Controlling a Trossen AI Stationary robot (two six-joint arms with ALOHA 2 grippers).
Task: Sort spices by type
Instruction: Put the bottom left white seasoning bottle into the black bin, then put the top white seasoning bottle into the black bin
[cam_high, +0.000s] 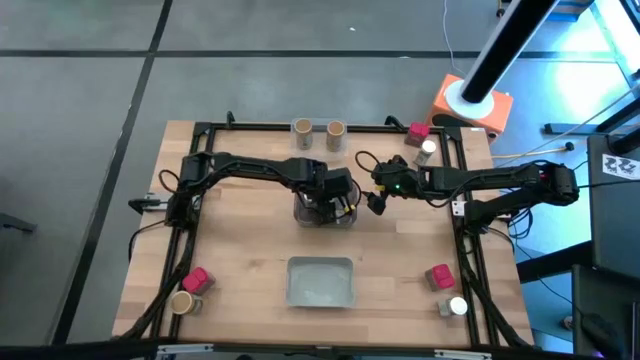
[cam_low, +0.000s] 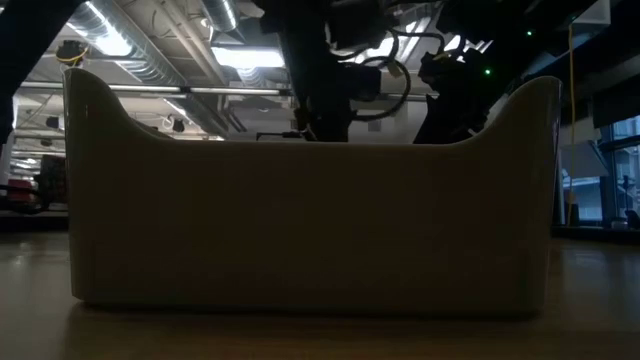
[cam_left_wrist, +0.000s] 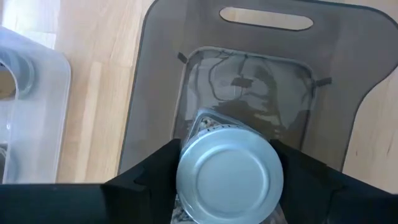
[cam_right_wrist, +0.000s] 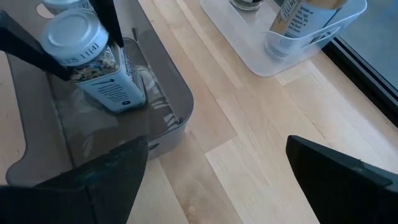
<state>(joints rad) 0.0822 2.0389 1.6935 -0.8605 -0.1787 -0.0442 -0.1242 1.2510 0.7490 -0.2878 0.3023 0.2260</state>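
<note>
My left gripper (cam_left_wrist: 227, 186) clamps a white-lidded spice jar (cam_left_wrist: 229, 174) over the grey tray (cam_left_wrist: 348, 81), placing step, next lower and release; right gripper (cam_right_wrist: 217, 180) wide, waiting beside.

Ceiling lamps (cam_low: 235, 55) are glaring behind a backlit, dim tray (cam_low: 310, 220), while the worktop (cam_high: 250, 240) is showing evenly bright overhead.

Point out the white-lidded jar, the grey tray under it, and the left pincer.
Jar (cam_left_wrist: 230, 168): left wrist view, on its white lid.
Grey tray (cam_left_wrist: 161, 74): left wrist view, on its side wall.
Left pincer (cam_high: 322, 205): high view, between its fingertips over the tray.
</note>
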